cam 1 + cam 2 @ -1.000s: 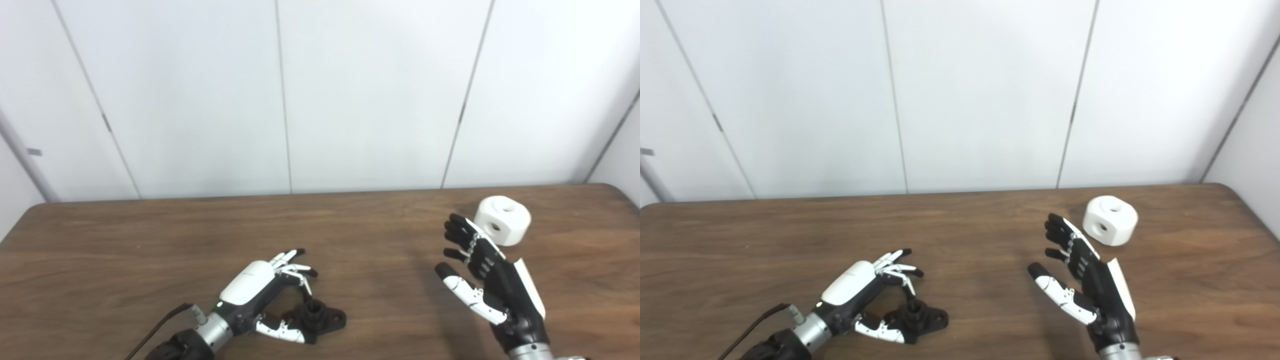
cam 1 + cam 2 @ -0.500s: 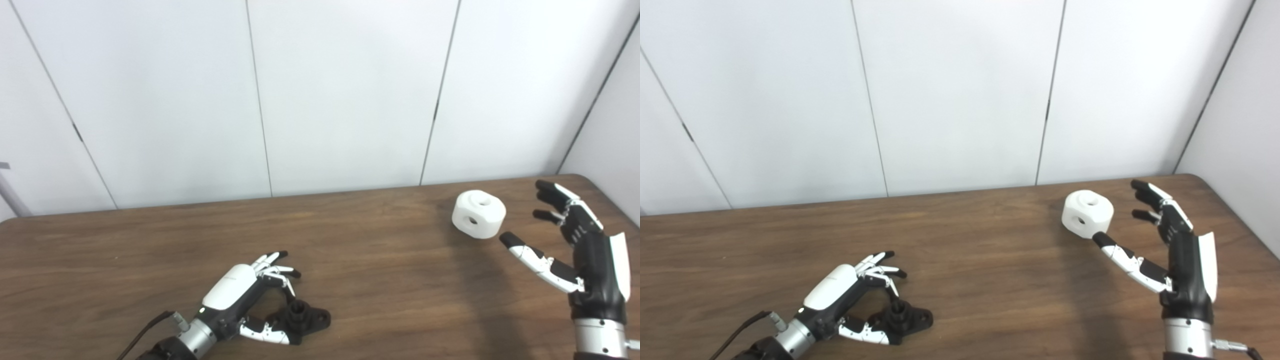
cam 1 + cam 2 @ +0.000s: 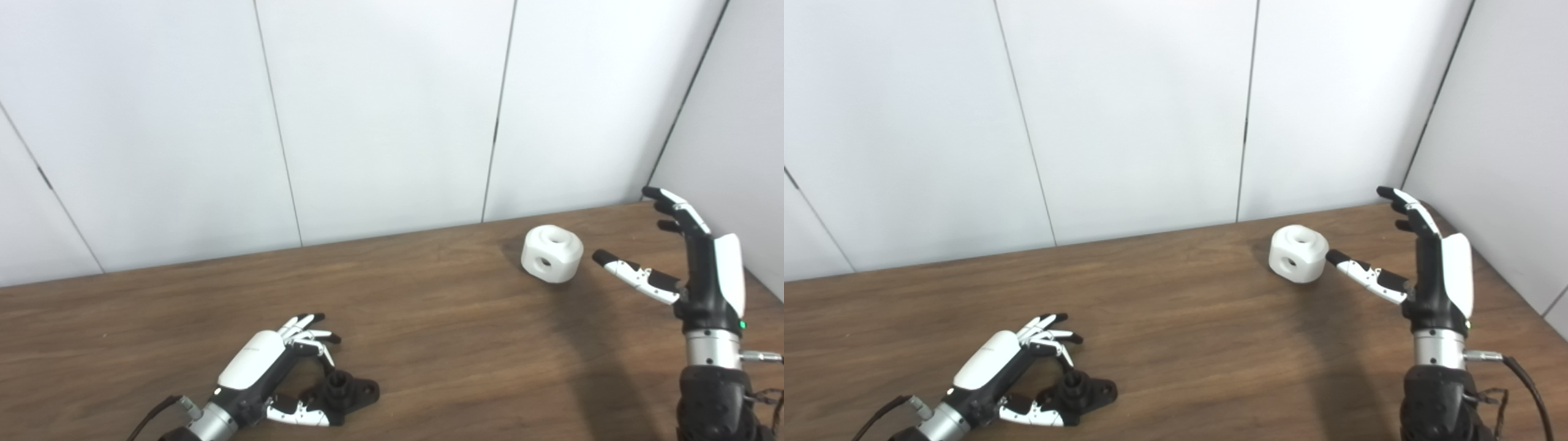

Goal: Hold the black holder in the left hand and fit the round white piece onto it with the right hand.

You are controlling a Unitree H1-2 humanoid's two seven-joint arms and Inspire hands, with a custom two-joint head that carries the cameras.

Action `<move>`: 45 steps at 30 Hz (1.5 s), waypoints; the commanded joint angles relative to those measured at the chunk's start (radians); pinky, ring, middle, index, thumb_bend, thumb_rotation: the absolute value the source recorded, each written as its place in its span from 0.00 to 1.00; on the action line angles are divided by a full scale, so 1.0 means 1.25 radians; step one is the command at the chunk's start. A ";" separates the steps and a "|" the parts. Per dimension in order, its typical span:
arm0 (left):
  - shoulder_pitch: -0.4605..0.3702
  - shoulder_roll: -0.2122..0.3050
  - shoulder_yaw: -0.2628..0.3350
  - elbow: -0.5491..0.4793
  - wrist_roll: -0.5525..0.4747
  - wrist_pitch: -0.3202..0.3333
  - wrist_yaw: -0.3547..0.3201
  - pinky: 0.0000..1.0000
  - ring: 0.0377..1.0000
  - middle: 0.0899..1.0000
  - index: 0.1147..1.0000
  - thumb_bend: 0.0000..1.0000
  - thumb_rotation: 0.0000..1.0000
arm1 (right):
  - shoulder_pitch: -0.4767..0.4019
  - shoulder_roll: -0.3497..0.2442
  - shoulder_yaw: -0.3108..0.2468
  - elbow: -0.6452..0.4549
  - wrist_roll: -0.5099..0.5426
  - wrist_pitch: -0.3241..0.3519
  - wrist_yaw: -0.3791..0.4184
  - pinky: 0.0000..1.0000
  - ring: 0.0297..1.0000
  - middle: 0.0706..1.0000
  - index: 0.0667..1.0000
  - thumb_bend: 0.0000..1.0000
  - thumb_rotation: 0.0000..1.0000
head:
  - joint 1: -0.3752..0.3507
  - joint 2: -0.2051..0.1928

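Since 1.0 s ago right hand (image 3: 695,269) swung from left of white piece (image 3: 551,253) to its right, fingers spread, empty | left hand (image 3: 269,373) curled round holder (image 3: 346,395) on bench (image 3: 429,331), grip unclear | risk: thumb nudges piece away | left forearm cut off

The tabletop (image 3: 429,306) is dark brown with streaky wood grain. The round piece (image 3: 552,253) at far right is plain white; the holder (image 3: 352,392) at near left is solid black. Both robot hands, left (image 3: 263,367) and right (image 3: 704,269), are white-shelled over black, with black fingertips. Behind, the wall panels (image 3: 380,110) are pale grey-white with thin dark seams
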 commanded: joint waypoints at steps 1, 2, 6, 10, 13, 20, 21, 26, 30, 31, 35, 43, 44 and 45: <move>0.009 0.019 -0.003 0.037 0.014 0.012 0.004 1.00 0.96 0.78 0.41 0.52 0.05 | -0.056 -0.030 0.013 0.001 -0.006 0.026 0.019 0.75 0.86 0.87 0.81 0.72 0.32 | -0.003 -0.001; 0.009 0.020 -0.003 0.036 0.015 0.012 0.003 1.00 0.96 0.78 0.41 0.52 0.05 | -0.066 -0.038 0.022 0.010 -0.014 0.056 0.033 0.76 0.88 0.89 0.82 0.73 0.35 | -0.006 -0.001; 0.008 0.025 -0.006 0.035 0.014 0.011 0.006 1.00 0.96 0.78 0.41 0.52 0.05 | -0.101 -0.069 0.059 0.051 -0.026 0.115 0.068 0.72 0.88 0.91 0.84 0.78 0.41 | -0.019 -0.004; 0.008 0.029 -0.006 0.035 0.006 0.011 0.003 1.00 0.96 0.78 0.41 0.52 0.05 | -0.128 -0.104 0.103 0.089 -0.049 0.161 0.106 0.86 0.98 0.94 0.85 0.85 0.52 | -0.039 -0.005; 0.009 0.029 0.000 0.029 0.010 0.014 -0.004 1.00 0.96 0.78 0.41 0.52 0.05 | -0.148 -0.114 0.125 0.114 -0.057 0.180 0.113 0.79 0.99 0.94 0.83 0.91 0.55 | -0.044 -0.006; 0.007 0.034 0.000 0.028 0.004 0.011 -0.004 1.00 0.95 0.78 0.41 0.52 0.05 | -0.175 -0.137 0.175 0.159 -0.089 0.215 0.120 0.93 1.00 0.96 0.83 0.91 0.61 | -0.060 -0.012; 0.007 0.035 0.002 0.025 0.003 0.012 -0.007 1.00 0.95 0.78 0.41 0.52 0.05 | -0.179 -0.141 0.184 0.168 -0.098 0.215 0.117 0.96 1.00 0.96 0.83 0.91 0.61 | -0.063 -0.012; 0.007 0.039 0.004 0.022 -0.004 0.012 -0.010 1.00 0.94 0.78 0.41 0.52 0.05 | -0.193 -0.150 0.200 0.217 -0.105 0.191 0.094 1.00 1.00 0.96 0.81 0.92 0.61 | -0.072 -0.015; 0.006 0.043 -0.001 0.020 -0.009 0.011 -0.007 1.00 0.93 0.78 0.41 0.52 0.05 | -0.195 -0.156 0.207 0.230 -0.105 0.185 0.084 1.00 1.00 0.96 0.81 0.92 0.59 | -0.077 -0.016; 0.006 0.043 -0.001 0.019 -0.007 0.011 -0.008 1.00 0.93 0.78 0.41 0.52 0.05 | -0.195 -0.157 0.208 0.233 -0.108 0.184 0.082 1.00 1.00 0.96 0.81 0.92 0.60 | -0.077 -0.017; 0.005 0.046 -0.004 0.018 -0.004 0.011 -0.007 1.00 0.93 0.78 0.41 0.52 0.05 | -0.196 -0.161 0.215 0.238 -0.113 0.182 0.074 1.00 1.00 0.96 0.81 0.93 0.61 | -0.081 -0.018; 0.007 0.045 0.004 0.014 -0.006 0.017 -0.019 1.00 0.93 0.78 0.42 0.52 0.04 | -0.198 -0.167 0.221 0.240 -0.115 0.187 0.074 1.00 1.00 0.96 0.81 0.93 0.60 | -0.086 -0.019; 0.007 0.045 0.004 0.013 -0.006 0.018 -0.021 1.00 0.93 0.78 0.42 0.52 0.04 | -0.197 -0.166 0.222 0.237 -0.114 0.190 0.076 1.00 1.00 0.96 0.82 0.92 0.60 | -0.086 -0.019; 0.007 0.045 0.004 0.013 -0.006 0.019 -0.022 1.00 0.93 0.78 0.42 0.52 0.04 | -0.197 -0.166 0.222 0.236 -0.114 0.192 0.077 1.00 1.00 0.96 0.82 0.92 0.59 | -0.086 -0.020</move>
